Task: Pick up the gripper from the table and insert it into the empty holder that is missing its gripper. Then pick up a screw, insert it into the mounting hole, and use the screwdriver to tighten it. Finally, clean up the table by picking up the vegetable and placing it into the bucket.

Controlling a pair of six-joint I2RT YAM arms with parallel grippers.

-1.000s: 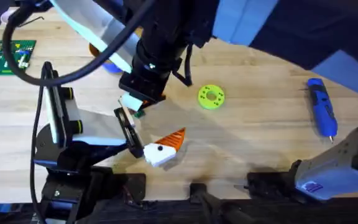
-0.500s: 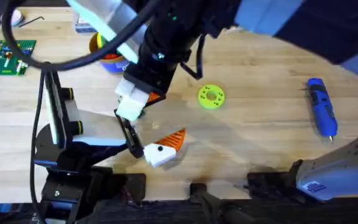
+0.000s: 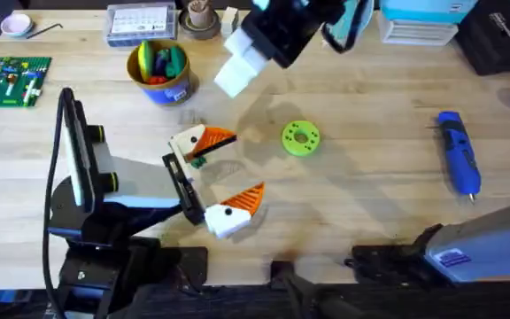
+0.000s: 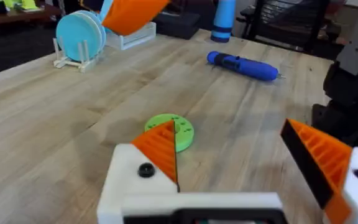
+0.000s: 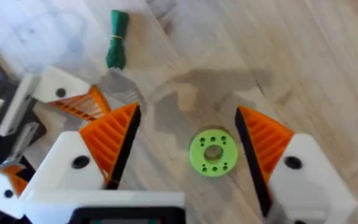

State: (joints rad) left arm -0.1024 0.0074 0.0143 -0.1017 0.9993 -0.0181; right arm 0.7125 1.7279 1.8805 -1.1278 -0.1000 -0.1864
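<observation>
On the plank-grained table, the dark green toy vegetable lies just beside one finger of the left gripper, which is spread wide and empty. The right gripper, equally wide and empty, hangs above. The vegetable looks light and slim, so I judge it is best pinched across its middle.

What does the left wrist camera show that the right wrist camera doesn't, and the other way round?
Left wrist, not right: the screwdriver lying on the table, and a rack of blue plates at the far edge. Right wrist, not left: the vegetable lying on the wood. Both: the green disc and the tabletop.
</observation>
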